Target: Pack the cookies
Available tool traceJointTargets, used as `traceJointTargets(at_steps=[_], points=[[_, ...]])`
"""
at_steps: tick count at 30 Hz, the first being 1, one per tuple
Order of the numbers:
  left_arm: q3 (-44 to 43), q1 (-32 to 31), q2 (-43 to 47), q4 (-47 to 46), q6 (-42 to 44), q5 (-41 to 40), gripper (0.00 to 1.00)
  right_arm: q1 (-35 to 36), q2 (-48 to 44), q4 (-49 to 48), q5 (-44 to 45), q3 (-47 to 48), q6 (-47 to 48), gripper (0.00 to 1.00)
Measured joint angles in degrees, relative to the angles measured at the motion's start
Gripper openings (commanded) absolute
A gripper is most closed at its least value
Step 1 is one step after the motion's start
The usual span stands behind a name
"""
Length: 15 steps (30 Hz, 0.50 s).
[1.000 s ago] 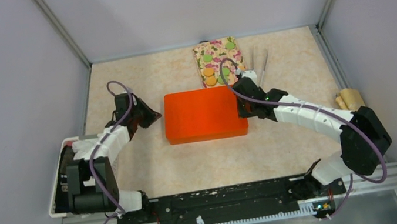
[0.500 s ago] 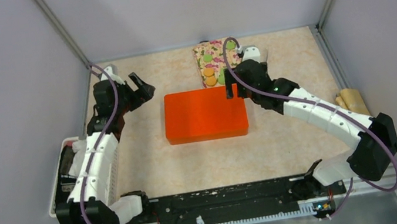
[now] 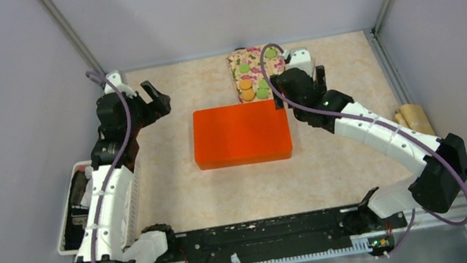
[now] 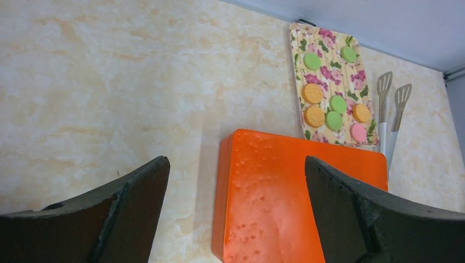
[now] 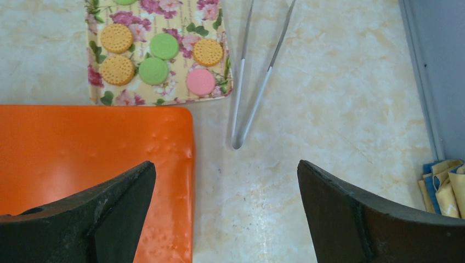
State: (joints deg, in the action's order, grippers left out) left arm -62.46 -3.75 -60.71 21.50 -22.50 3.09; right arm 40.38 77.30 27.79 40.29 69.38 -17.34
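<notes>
**Cookies lying on tray, both grippers gaping**

At the left of the top view, the left gripper (image 3: 157,99) is hanging wide open and empty. The orange box (image 3: 241,134) is sitting at centre. At upper centre, the cookies (image 3: 248,84) are lying on a floral tray (image 3: 254,55). Beside it, the right gripper (image 3: 299,87) is hovering, jaws spread, near the tongs (image 5: 237,145).

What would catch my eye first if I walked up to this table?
The bright orange box, shut, lies mid-table between the two arms. Just behind it a floral tray carries orange, green and pink cookies, with metal tongs to its right. The left pincer and right pincer stand open and empty near the box's far corners.
</notes>
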Motion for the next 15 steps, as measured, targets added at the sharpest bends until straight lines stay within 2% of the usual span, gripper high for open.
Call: traceJointTargets(at_steps=[15], points=[[1.7, 0.0, 1.2, -1.0, -0.1, 2.7, 0.98, 0.0, -0.7, 0.2, 1.1, -2.2, -0.7, 0.99]])
